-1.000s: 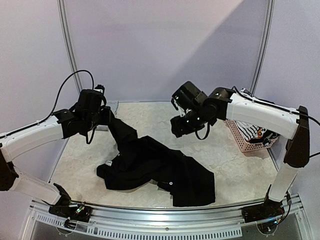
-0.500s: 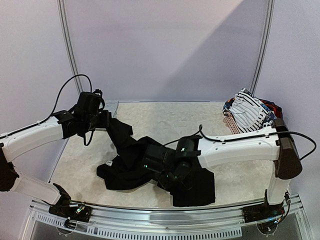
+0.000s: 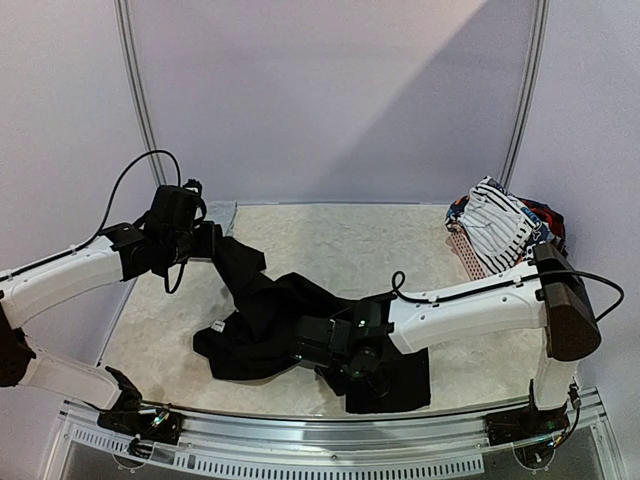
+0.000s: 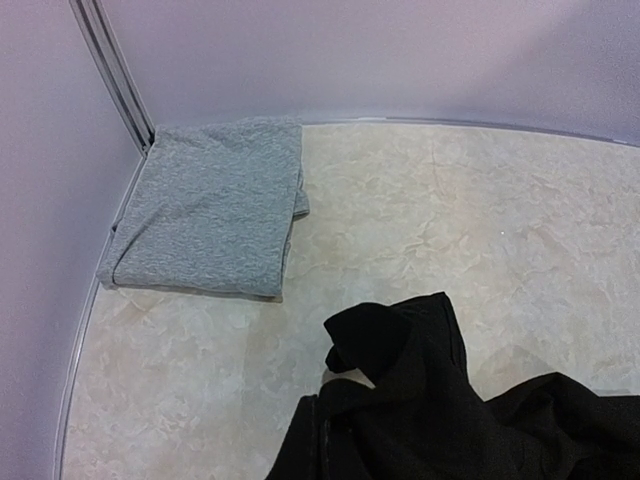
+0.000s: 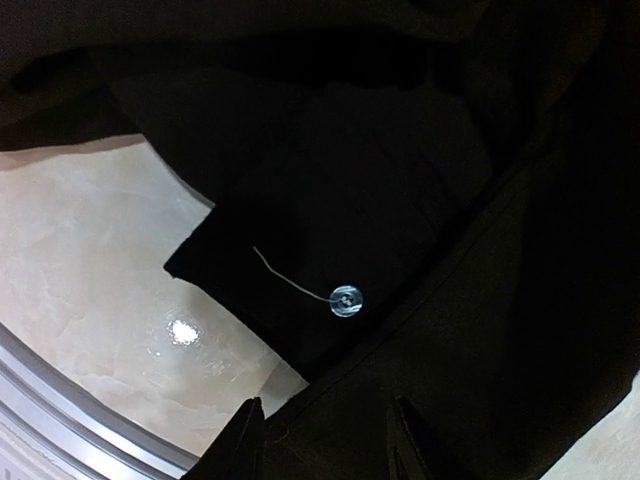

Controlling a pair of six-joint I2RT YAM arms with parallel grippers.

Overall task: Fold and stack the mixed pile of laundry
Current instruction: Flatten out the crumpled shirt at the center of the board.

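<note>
We saw the right gripper (image 5: 325, 428), swung down from the far centre, poised with jaws parted over the black trousers (image 3: 250, 340) at near centre; the left gripper (image 3: 208, 240) pinched their far-left corner aloft; flattening looked imminent.

The right gripper (image 5: 325, 440) holds its two fingertips apart just above black trousers (image 5: 400, 150) with a pale button (image 5: 346, 299) and loose thread (image 5: 285, 274), lying on a marbled table (image 5: 90, 260).

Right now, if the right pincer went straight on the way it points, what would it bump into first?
Most likely the black trousers: the right pincer points at their dark cloth, close to a pale button. How near the cloth is, I cannot judge.
</note>
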